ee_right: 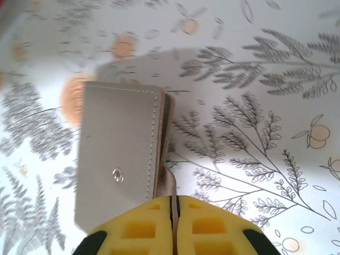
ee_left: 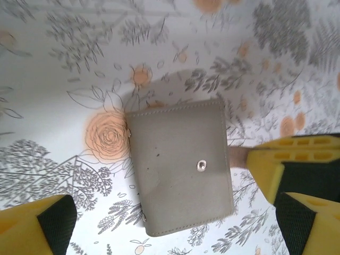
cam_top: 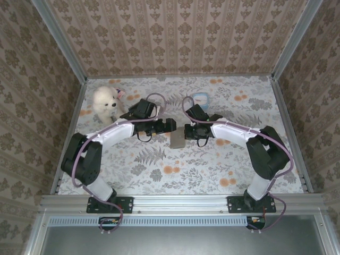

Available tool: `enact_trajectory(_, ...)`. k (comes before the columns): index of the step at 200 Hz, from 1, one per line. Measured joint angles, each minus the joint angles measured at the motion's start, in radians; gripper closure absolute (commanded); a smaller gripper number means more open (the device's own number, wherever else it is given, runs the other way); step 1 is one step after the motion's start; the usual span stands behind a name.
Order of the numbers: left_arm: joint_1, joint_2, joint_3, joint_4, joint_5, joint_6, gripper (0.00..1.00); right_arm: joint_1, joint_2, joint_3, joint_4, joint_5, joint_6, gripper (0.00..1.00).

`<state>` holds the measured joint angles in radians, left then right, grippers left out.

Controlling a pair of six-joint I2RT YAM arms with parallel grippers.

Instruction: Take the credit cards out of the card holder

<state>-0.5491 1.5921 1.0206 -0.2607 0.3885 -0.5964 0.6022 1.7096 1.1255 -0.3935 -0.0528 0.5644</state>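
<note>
Patterned wallpaper encloses a tabletop (cam_top: 159,164) printed with grey ferns and orange blossoms. Close to the middle of this tabletop we see the card holder (cam_top: 177,140), a grey-brown rectangle folded shut, with the two arms meeting over it from either side. From the left wrist we see its outer face, stitched along the rim and bearing one small metal snap (ee_left: 201,166). A shadow spreads over the print beyond one edge of the holder, and we cannot tell whether it lies flat or is partly raised.

The left claw (ee_left: 170,226) hangs released above the holder, its yellow fingers (ee_left: 32,228) spread wide to either side and touching nothing. The right claw (ee_right: 172,218) is clenched on the card holder: its two yellow pads (ee_right: 138,226) press together on a thin flap at the holder's side edge. From the left wrist we see this same claw meeting that side edge, level with the snap.

Near the far left corner of the tabletop sits a white plush toy (cam_top: 105,102), well apart from the holder. Near the far edge, to the right of the middle, lies a small blue-and-white object (cam_top: 200,99), too small for us to identify.
</note>
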Motion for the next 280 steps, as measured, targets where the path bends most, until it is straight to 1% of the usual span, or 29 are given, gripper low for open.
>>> enact_trajectory(37,0.065,-0.11,-0.085,0.017,-0.023,-0.005,0.0,0.027,-0.072,0.031,-0.039,-0.039,-0.06,0.92)
enact_trajectory(96,0.191,-0.261,-0.23,0.021,-0.017,-0.006,0.0,0.033,-0.061,0.056,-0.017,-0.135,-0.037,0.92)
enact_trajectory(127,0.2,-0.305,-0.259,0.02,0.006,-0.005,0.0,0.034,-0.014,0.091,0.012,-0.156,-0.011,0.92)
enact_trajectory(155,0.2,-0.313,-0.264,0.033,0.038,-0.01,0.0,0.028,-0.01,0.09,0.024,-0.159,0.011,0.92)
enact_trajectory(186,0.19,-0.301,-0.278,0.084,0.083,-0.021,0.0,-0.013,-0.014,0.052,0.018,-0.159,0.015,0.92)
enact_trajectory(206,0.168,-0.25,-0.278,0.134,0.123,-0.031,0.05,-0.056,-0.015,0.029,-0.005,-0.142,0.011,0.91)
enact_trajectory(221,0.15,-0.194,-0.269,0.141,0.146,-0.039,0.09,-0.092,-0.015,0.014,-0.015,-0.132,0.008,0.91)
enact_trajectory(244,0.12,-0.105,-0.207,0.112,0.15,-0.042,0.23,-0.135,-0.015,0.005,-0.027,-0.122,-0.013,0.91)
enact_trajectory(250,0.113,-0.084,-0.187,0.11,0.15,-0.043,0.24,-0.145,-0.014,0.006,-0.028,-0.119,-0.019,0.91)
enact_trajectory(262,0.103,-0.05,-0.15,0.11,0.15,-0.047,0.3,-0.16,-0.011,0.008,-0.031,-0.116,-0.035,0.91)
enact_trajectory(280,0.084,-0.015,-0.114,0.116,0.146,-0.066,0.32,-0.172,0.007,0.019,-0.034,-0.116,-0.05,0.91)
